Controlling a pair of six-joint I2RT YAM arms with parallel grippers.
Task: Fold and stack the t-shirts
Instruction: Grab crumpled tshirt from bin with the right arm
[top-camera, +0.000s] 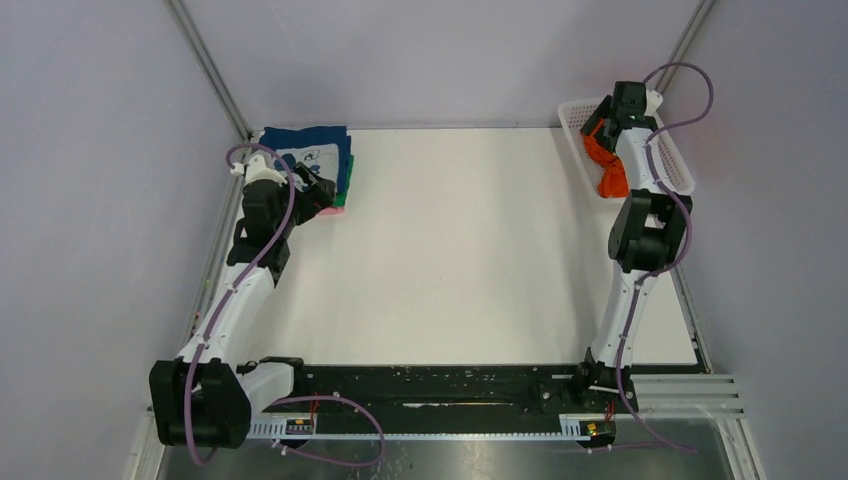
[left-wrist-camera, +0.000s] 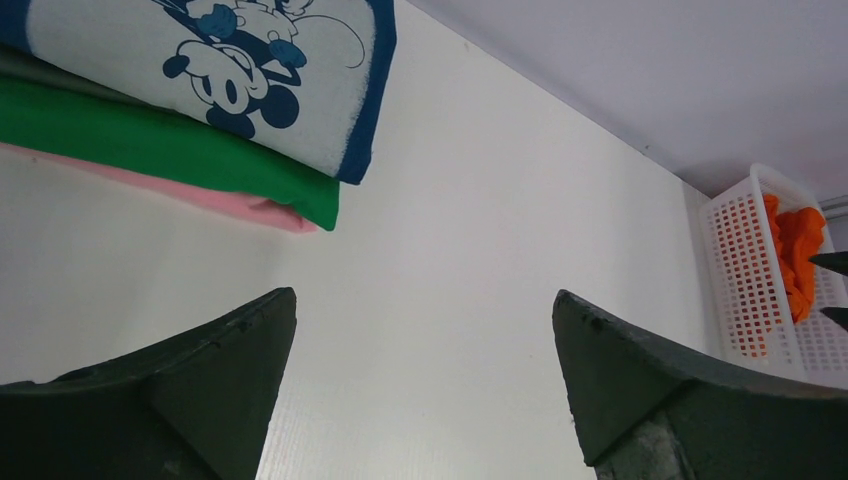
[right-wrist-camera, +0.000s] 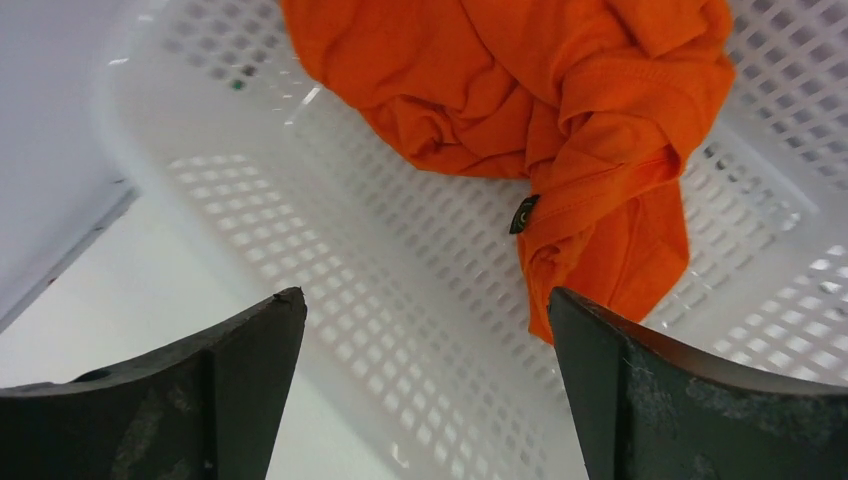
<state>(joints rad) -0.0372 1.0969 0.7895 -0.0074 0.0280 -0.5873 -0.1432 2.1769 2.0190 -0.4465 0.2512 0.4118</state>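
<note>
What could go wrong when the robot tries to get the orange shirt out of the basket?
1. The orange shirt lies crumpled in the basket. The open right fingers might pinch only one fold, or snag the mesh and drag the basket along.
2. The open left fingers sit close to the stack. A careless move there could knock it crooked.
</note>
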